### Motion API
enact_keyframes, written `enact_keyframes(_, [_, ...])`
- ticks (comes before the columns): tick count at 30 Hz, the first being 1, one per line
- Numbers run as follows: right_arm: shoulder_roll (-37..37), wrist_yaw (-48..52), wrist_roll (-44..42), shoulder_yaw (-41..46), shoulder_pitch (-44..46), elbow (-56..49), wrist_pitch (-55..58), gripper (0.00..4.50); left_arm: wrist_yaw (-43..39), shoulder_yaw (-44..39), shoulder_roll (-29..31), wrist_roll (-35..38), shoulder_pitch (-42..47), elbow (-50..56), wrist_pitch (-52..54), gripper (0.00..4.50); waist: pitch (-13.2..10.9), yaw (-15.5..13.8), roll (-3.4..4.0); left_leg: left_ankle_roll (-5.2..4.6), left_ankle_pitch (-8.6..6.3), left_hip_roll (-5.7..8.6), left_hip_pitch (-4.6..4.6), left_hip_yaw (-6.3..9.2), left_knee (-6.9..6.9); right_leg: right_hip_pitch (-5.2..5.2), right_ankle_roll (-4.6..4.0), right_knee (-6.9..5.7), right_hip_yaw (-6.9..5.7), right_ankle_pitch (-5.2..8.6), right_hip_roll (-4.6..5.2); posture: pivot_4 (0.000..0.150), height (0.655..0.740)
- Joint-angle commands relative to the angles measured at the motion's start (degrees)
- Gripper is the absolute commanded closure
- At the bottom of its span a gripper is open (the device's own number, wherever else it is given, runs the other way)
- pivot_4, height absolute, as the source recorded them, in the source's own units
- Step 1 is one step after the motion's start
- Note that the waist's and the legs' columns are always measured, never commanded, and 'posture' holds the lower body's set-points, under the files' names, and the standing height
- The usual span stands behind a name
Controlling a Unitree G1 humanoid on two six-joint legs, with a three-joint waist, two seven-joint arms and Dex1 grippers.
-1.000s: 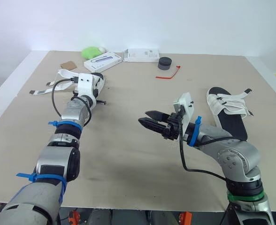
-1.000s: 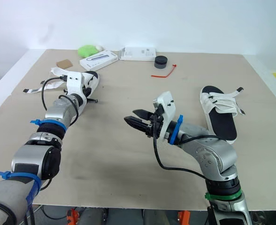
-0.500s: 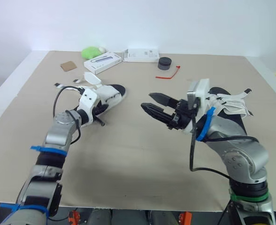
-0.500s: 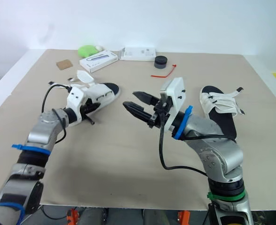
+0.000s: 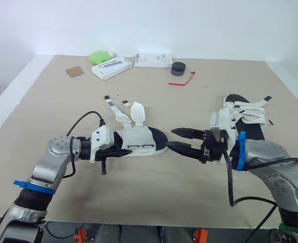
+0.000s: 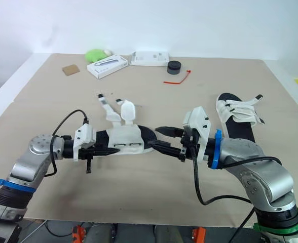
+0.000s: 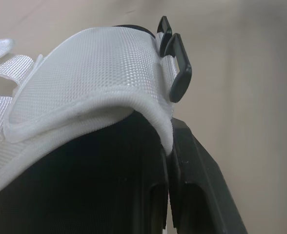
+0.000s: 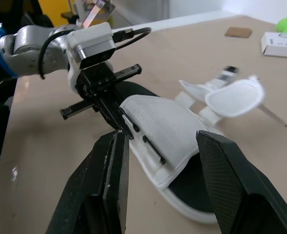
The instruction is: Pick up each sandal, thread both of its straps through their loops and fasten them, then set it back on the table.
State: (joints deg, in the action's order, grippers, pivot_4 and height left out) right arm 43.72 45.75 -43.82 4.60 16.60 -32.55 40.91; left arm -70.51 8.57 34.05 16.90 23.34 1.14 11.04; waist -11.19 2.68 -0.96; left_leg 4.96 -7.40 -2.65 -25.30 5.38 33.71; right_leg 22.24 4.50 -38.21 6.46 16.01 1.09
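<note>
- Since a second ago the left gripper has brought the sandal from the table's far left to its near middle, and the right gripper has moved to face the toe.
- Left jaws are clenched on the sandal's heel end. It sits low over the table, and I cannot tell whether it touches.
- Right jaws stand released, with the tips just beside the toe and not touching it.
- Both straps stick up unthreaded, and the black loops sit on the side of the white upper.
- Handling, as a judgement: the sandal looks light, with a stiffish sole that suits a firm clamp. The webbing straps are limp and floppy, so each is best pinched near its tip to steer it into a loop.
- Further right lies the second sandal, flat on the table.
- At the far edge sit two white boxes, a black puck and a red tie.
</note>
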Motion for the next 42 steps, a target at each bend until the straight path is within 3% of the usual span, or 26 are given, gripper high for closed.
enact_keyframes(1, [1.47, 1.83, 2.02, -0.08, -0.2, 1.05, -1.5, 2.08, -2.1, 0.93, -0.82, 0.16, 1.96, -1.52, -3.56, 4.39, 0.0, 0.0, 0.0, -0.02, 0.01, 0.0, 0.0, -0.01, 0.01, 0.0, -0.02, 0.0, 0.0, -0.01, 0.0, 0.15, 0.74])
enact_keyframes(2, [1.73, 2.28, 2.76, -0.48, -0.28, 1.86, -1.73, 2.08, -2.57, 1.48, -0.98, -0.49, 2.18, -2.75, -4.66, 4.39, 0.0, 0.01, 0.0, -0.04, 0.03, 0.0, 0.0, -0.03, 0.01, 0.0, -0.05, 0.0, 0.0, 0.0, 0.01, 0.15, 0.74])
enact_keyframes(4, [2.31, 3.65, 5.0, -1.71, -0.59, 3.86, -2.82, 2.61, -3.44, 2.55, -1.66, -1.45, 2.44, -4.88, -6.63, 4.5, 0.0, 0.01, 0.0, -0.06, 0.04, 0.0, 0.02, -0.05, 0.03, 0.0, -0.12, 0.0, 0.0, 0.01, 0.01, 0.15, 0.74])
enact_keyframes(6, [3.19, 5.53, 6.98, -2.75, -0.94, 5.71, -4.1, 3.28, -3.83, 3.19, -2.42, -1.68, 2.84, -6.14, -7.48, 4.5, 0.01, 0.01, 0.01, -0.07, 0.05, 0.0, 0.02, -0.06, 0.03, 0.0, -0.11, 0.0, 0.0, -0.01, 0.01, 0.15, 0.74])
enact_keyframes(7, [3.98, 7.2, 7.97, -3.43, -1.17, 6.91, -4.85, 3.95, -4.02, 3.49, -2.99, -1.53, 3.16, -6.54, -7.64, 4.5, 0.01, -0.01, 0.01, -0.07, 0.05, 0.0, 0.02, -0.06, 0.03, 0.0, -0.03, 0.0, 0.0, -0.05, 0.01, 0.15, 0.74])
enact_keyframes(9, [5.47, 10.14, 10.51, -5.42, -0.99, 9.75, -6.46, 4.42, -4.32, 4.06, -4.07, -1.47, 3.75, -7.23, -8.01, 4.5, 0.02, -0.2, 0.03, -0.07, 0.05, 0.02, 0.02, -0.05, 0.05, -0.04, 0.06, 0.0, 0.0, -0.08, 0.03, 0.15, 0.74])
enact_keyframes(16, [4.56, 15.13, 18.8, -12.28, 6.34, 21.68, -10.95, 4.42, -5.38, 6.23, -7.38, -3.17, 5.3, -9.93, -11.07, 4.5, 0.05, 0.04, 0.11, -0.07, 0.05, 0.03, 0.06, -0.11, 0.18, -0.08, 0.14, 0.01, 0.01, -0.15, 0.07, 0.15, 0.74])
enact_keyframes(28, [3.12, 22.92, 24.24, -17.23, 12.12, 28.77, -15.89, 4.42, -5.69, 7.34, -10.75, -2.97, 6.78, -12.64, -7.08, 4.5, 0.1, -0.1, 0.19, -0.1, 0.09, 0.09, 0.1, -0.14, 0.29, -0.21, 0.22, 0.01, 0.02, -0.18, 0.13, 0.15, 0.74])
enact_keyframes(33, [-4.26, 24.97, 23.72, -19.29, 17.79, 34.66, -15.34, 4.42, -5.58, 7.76, -12.51, -3.54, 7.47, -14.2, -6.32, 4.5, 0.15, -0.04, 0.28, -0.17, 0.13, 0.09, 0.2, -0.16, 0.43, -0.37, 0.11, 0.01, 0.02, -0.16, 0.13, 0.15, 0.74])
enact_keyframes(42, [-11.07, 28.17, 24.31, -20.51, 20.9, 40.89, -14.94, 4.42, -6.77, 7.58, -12.1, -3.81, 7.34, -14.57, -6.29, 4.5, 0.21, 0.14, 0.38, -0.24, 0.23, 0.03, 0.26, -0.24, 0.46, -0.38, 0.06, -0.01, 0.02, -0.29, 0.11, 0.15, 0.74])
